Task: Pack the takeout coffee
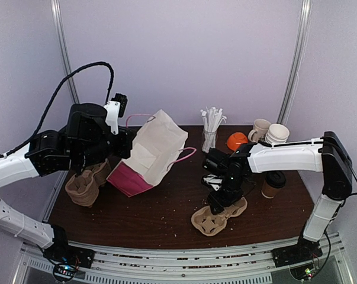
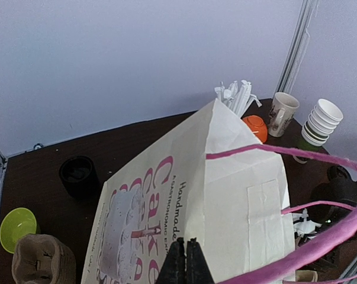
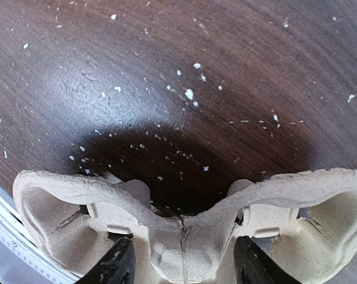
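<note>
The right claw point(image 1: 221, 204) point(image 3: 184, 266) is hanging open low over the carrier point(image 1: 218, 216) point(image 3: 184, 236), and in my wrist feed its two fingers point(image 3: 116, 266) are straddling the middle ridge between two cup wells. They are standing apart on either side of the ridge and are not pinching it. The carrier is lying flat on the table point(image 1: 166, 207), near the front edge, with pale crumbs scattered around it.

The coffee point(image 1: 273, 183) is standing upright on the table just right of that claw, beside the carrier and apart from it, with its black lid on. Nothing is touching it.

The left claw point(image 1: 124, 139) point(image 2: 186, 263) is closed on the upper edge of the bag point(image 1: 151, 154) point(image 2: 225, 189). The bag is hanging tilted with its pink bottom off the table and its pink handles point(image 2: 320, 236) looping out to the right.

I am also seeing more carriers point(image 1: 83, 186) point(image 2: 42, 260) piled at the left of the table. Along the back, the straws point(image 1: 211, 127) point(image 2: 237, 94), a mug point(image 1: 260, 129) point(image 2: 283, 112) and a stack of cups point(image 1: 277, 133) point(image 2: 323, 121) are sitting together, well behind the coffee.
</note>
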